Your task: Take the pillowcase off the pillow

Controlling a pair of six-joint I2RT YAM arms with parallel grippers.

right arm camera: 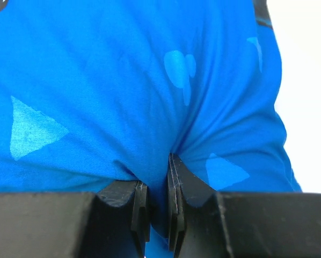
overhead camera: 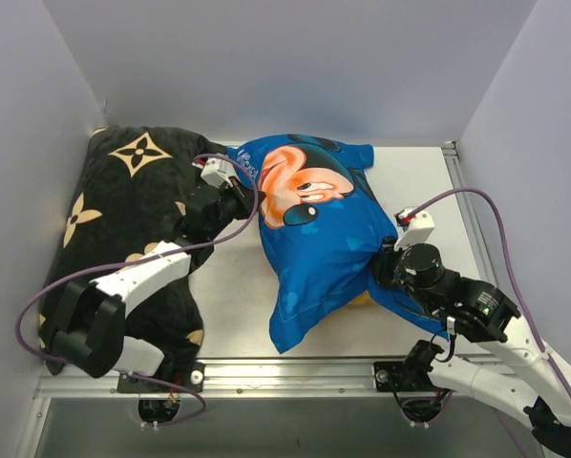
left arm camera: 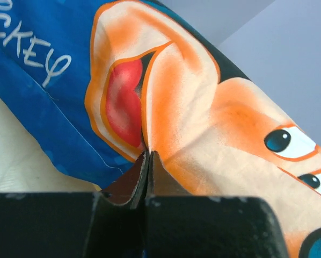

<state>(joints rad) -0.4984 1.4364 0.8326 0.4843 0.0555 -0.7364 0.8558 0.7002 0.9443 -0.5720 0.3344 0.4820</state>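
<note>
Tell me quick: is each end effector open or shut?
Left end effector: shut on the pillowcase.
Right end effector: shut on the pillowcase.

I work in a robotics lab cell. Plain pale walls [overhead camera: 295, 67] box in the white table [overhead camera: 419, 186] on three sides, an aluminium rail [overhead camera: 295, 368] lines the table's near edge, and purple cables [overhead camera: 18, 329] loop over it.

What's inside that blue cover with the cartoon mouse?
The pillowcase bulges, so something plump fills it, but the cloth hides it completely; no pillow shows. Only a yellow patch peeks from under its near edge.
</note>
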